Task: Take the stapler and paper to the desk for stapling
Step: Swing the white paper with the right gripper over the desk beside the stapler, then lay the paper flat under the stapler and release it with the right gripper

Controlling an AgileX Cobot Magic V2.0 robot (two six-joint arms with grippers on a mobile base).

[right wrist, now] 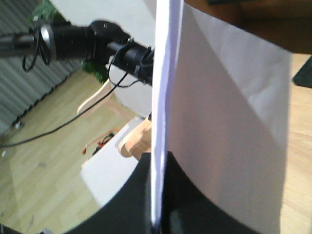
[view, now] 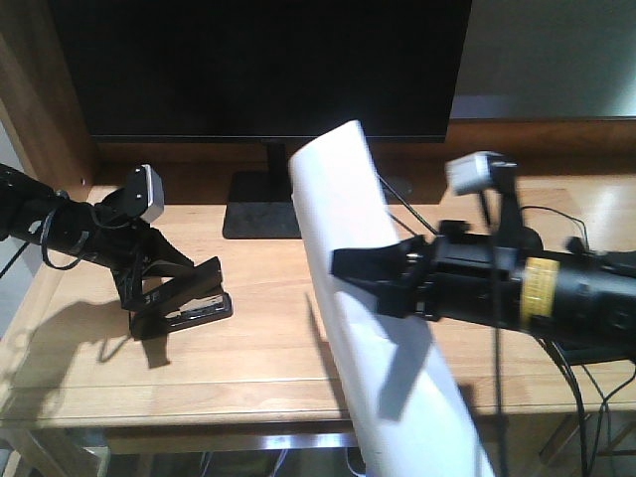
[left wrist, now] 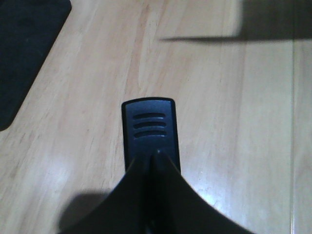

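The left gripper's (view: 169,298) fingers (left wrist: 146,195) press together on the rear of the stapler (view: 199,298). It sits on the desk (view: 268,338), left of the middle, with its long axis pointing away from the fingers toward the right arm. The right gripper (view: 373,278) pinches the paper (view: 338,199) edge-on. The sheet stands steeply tilted above the desk. The writing on the yellow label (view: 540,290) on the right arm is unreadable.

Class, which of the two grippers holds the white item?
The right gripper: it pinches the large white paper, while the left gripper has the small black stapler.
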